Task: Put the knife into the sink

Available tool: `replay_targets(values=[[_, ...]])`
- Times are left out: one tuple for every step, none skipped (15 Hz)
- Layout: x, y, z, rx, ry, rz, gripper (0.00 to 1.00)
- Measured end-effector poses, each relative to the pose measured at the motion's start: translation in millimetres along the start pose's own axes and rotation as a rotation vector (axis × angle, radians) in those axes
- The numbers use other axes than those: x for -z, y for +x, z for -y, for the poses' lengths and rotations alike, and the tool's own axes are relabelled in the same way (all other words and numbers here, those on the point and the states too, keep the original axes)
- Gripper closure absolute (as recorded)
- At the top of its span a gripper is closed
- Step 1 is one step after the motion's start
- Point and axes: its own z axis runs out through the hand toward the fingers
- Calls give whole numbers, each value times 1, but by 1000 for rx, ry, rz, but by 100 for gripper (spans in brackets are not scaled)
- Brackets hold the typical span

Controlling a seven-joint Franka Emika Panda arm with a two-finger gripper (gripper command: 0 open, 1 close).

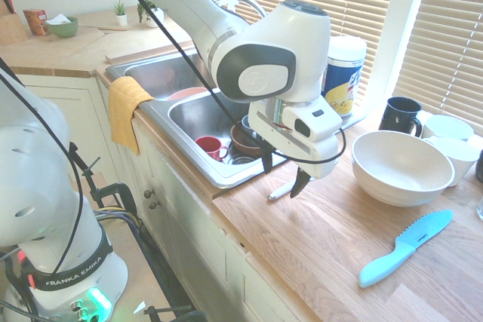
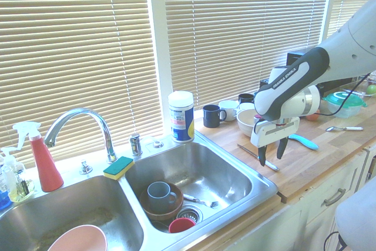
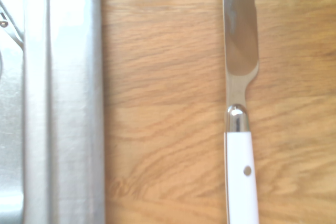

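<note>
A: Where's the knife?

B: Flat on the wooden counter, just beside the sink's steel rim and running alongside it. The wrist view shows its silver blade and white handle on bare wood, apart from the rim.

A: And the gripper?

B: It hangs directly over the knife, with the jaws apart and a dark finger on either side of it; I can't tell whether the tips touch the counter. The handle's end pokes out below them in the first exterior view.

A: What's in the sink?

B: The basin nearer the arm holds a brown bowl with a grey-blue cup standing in it, a red cup upright by the drain, and a fork on the basin floor. The other basin holds a pink bowl (only partly in frame).

A: Anything on the counter?

B: A large white bowl, empty as far as I can see, a dark mug behind it, and a light-blue serrated knife well apart from the gripper.
</note>
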Motion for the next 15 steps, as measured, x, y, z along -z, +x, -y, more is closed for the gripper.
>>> replay_targets(values=[[-4,1,0,-2,0,-2,100],[-6,2,1,-4,1,-5,100],[-8,3,1,-4,1,-7,100],[-9,3,1,-4,2,-9,100],[-9,3,1,-5,3,-10,100],[-9,4,1,-5,3,-10,100],[-9,4,0,-7,3,-10,100],[-11,4,0,-8,2,-8,100],[-14,4,0,-9,-1,-5,100],[-15,5,0,-9,-1,-4,100],[-16,5,0,-9,0,-7,100],[-16,5,1,-9,1,-8,100],[-16,6,1,-9,1,-10,100],[-16,5,1,-8,2,-10,100],[-16,5,2,-7,3,-10,100]])
